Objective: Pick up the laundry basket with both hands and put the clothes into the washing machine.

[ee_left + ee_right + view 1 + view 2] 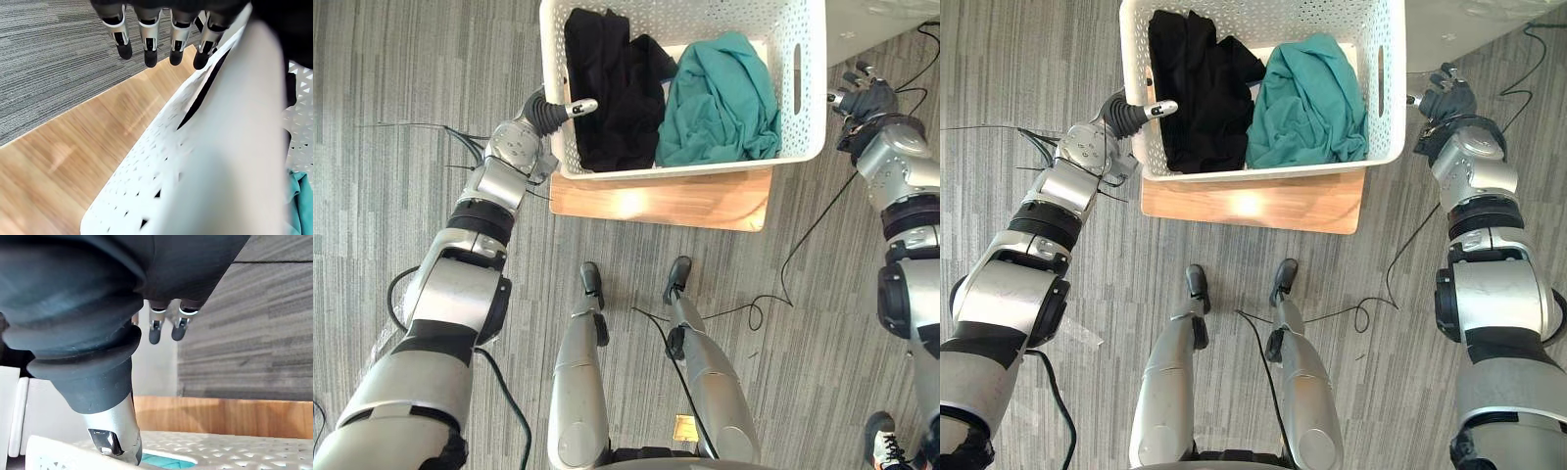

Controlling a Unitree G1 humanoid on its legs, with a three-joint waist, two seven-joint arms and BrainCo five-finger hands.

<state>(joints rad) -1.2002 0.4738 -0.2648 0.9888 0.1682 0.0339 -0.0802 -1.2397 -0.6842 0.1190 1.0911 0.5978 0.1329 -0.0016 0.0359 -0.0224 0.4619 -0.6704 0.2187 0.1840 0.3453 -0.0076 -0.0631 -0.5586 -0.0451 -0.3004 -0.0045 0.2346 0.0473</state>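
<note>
Okay, your laundry basket (pixel 808 127) sits on the wooden board (pixel 656 201) straight ahead, with black clothes (pixel 612 88) on its left side and teal clothes (pixel 720 98) on its right. Your left hand (pixel 548 116) is at the left wall, thumb laid over the rim and fingers (pixel 149 46) straight down outside (nothing gripped). Your right hand (pixel 867 98) hovers just beside the right wall, fingers loosely spread.

Head eyes: high, facing straight down, side by side; both share laundry basket (pixel 705 166), wooden board (pixel 661 201), floor (pixel 411 78). Wrist cameras: very close, looking along left fingers (pixel 148 46) and right fingers (pixel 155 330) at basket sides and board.
</note>
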